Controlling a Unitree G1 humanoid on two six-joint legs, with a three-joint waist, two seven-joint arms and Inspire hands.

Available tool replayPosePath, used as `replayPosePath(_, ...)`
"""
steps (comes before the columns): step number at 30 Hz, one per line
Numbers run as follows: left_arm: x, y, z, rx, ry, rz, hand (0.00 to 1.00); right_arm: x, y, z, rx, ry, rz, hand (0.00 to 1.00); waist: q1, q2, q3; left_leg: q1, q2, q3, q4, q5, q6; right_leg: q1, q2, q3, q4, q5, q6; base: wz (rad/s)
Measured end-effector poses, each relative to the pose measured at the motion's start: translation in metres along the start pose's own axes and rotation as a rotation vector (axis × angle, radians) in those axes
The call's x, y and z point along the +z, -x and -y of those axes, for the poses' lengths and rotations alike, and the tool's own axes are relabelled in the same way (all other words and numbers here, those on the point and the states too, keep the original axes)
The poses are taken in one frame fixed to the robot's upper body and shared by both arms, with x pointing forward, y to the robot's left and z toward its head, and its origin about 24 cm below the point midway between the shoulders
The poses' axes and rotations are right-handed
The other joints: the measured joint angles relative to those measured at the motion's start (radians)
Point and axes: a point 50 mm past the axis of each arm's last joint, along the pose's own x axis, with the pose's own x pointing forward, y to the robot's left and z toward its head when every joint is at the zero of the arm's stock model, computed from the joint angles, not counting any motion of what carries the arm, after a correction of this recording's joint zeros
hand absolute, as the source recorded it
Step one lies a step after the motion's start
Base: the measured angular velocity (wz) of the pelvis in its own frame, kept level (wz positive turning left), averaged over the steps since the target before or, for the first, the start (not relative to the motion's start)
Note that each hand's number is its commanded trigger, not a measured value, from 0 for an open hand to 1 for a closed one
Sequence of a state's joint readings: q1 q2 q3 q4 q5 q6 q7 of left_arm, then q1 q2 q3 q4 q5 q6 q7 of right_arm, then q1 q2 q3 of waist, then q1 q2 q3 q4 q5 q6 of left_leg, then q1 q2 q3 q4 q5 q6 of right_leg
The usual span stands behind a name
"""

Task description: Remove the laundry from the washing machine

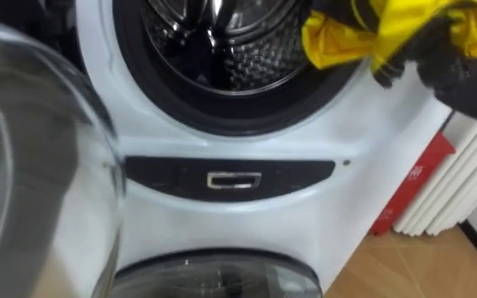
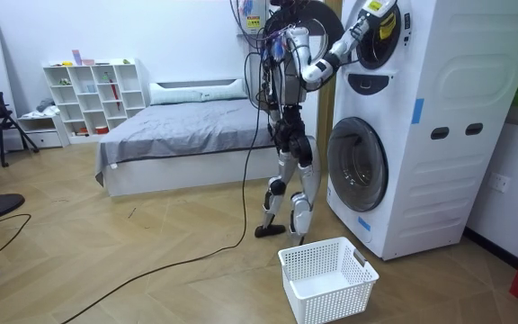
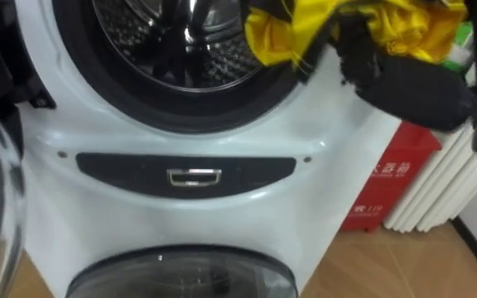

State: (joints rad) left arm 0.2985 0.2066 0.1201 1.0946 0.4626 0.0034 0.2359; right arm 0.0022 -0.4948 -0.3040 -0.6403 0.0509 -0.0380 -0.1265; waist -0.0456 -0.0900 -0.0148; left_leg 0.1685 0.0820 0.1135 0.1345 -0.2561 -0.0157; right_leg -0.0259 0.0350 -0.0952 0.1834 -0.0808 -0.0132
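Right hand (image 1: 458, 79) fingers clamped round yellow garment (image 1: 342, 41), bunched crosswise at drum (image 1: 222, 50) rim.

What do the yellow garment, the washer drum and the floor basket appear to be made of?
Yellow garment, gripped by the right hand: thin synthetic-looking fabric, slightly glossy, with crisp folds. Drum: bright metal, probably stainless steel; mirror reflections and perforated wall. Basket: white, likely moulded plastic; rigid lattice sides, matte.
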Motion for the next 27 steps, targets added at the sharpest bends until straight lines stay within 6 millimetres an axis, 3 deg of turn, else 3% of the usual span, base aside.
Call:
replayPosePath(8,-0.007,-0.001,-0.006,0.022,0.047,-0.04,0.0,-0.013,0.023,0.031,-0.147,0.032,-0.122,1.0,-0.014,0.002,0.0034,0.011,0.002,0.029,-0.004,-0.002,-0.002,-0.004,0.007,0.027,0.008,0.0,0.0,-0.1)
replayPosePath(10,-0.009,-0.001,-0.006,0.026,0.05,-0.049,0.0,-0.023,0.033,0.038,-0.162,0.065,-0.192,1.0,-0.015,0.002,0.004,0.018,0.006,0.059,-0.003,-0.004,-0.005,-0.008,0.02,0.071,0.005,0.005,-0.004,-0.35)
replayPosePath(14,0.003,-0.004,-0.01,0.033,0.04,-0.035,0.0,-0.037,0.052,0.043,-0.172,0.095,-0.304,1.0,-0.017,0.008,0.0044,0.017,0.01,0.105,0.001,-0.005,-0.008,-0.025,0.032,0.11,0.006,0.02,-0.008,-0.36)
replayPosePath(18,0.022,-0.009,-0.014,0.033,0.014,-0.002,0.0,-0.067,0.079,0.046,-0.204,0.059,-0.516,1.0,-0.023,0.023,0.005,0.022,0.011,0.166,0.004,-0.006,-0.01,-0.046,0.048,0.167,0.006,0.04,-0.011,-0.44)
replayPosePath(20,0.028,-0.01,-0.014,0.028,0.0,0.01,0.0,-0.077,0.088,0.046,-0.22,0.046,-0.59,1.0,-0.029,0.028,0.0104,0.02,0.01,0.193,0.009,-0.007,-0.012,-0.058,0.055,0.197,0.006,0.047,-0.001,-0.48)
replayPosePath(22,0.034,-0.011,-0.016,0.029,-0.014,0.021,0.0,-0.086,0.099,0.048,-0.212,0.056,-0.664,1.0,-0.052,0.044,0.0129,0.013,0.01,0.234,0.018,-0.011,-0.016,-0.08,0.063,0.229,0.009,0.058,0.001,-0.44)
replayPosePath(25,0.041,-0.013,-0.019,0.032,0.018,0.023,0.0,-0.093,0.105,0.047,-0.2,0.043,-0.729,1.0,-0.082,0.043,0.0099,-0.004,0.01,0.301,0.021,-0.012,-0.015,-0.119,0.078,0.291,0.021,0.08,0.002,-0.55)
replayPosePath(27,0.045,-0.013,-0.019,0.02,0.001,0.036,0.0,-0.095,0.106,0.046,-0.189,0.035,-0.74,1.0,-0.108,0.046,0.0133,-0.01,0.01,0.334,0.028,-0.01,-0.018,-0.134,0.09,0.332,0.02,0.092,0.003,-0.57)
